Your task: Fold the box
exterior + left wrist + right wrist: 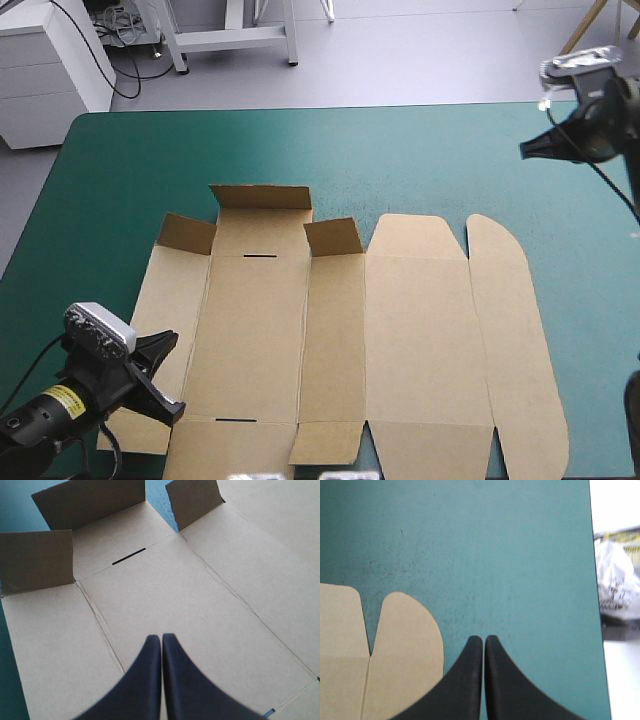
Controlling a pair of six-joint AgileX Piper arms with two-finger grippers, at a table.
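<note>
Our box (420, 340) lies mostly flat on the table (400, 160) (three small flaps (262, 197) stand up), and since our left gripper (161, 640) over it and our right gripper (483, 640) off beside it are both pinched shut, we fear a push might just slide it.

No readable text, yellow arm label (62, 402) seemingly illegible
</note>
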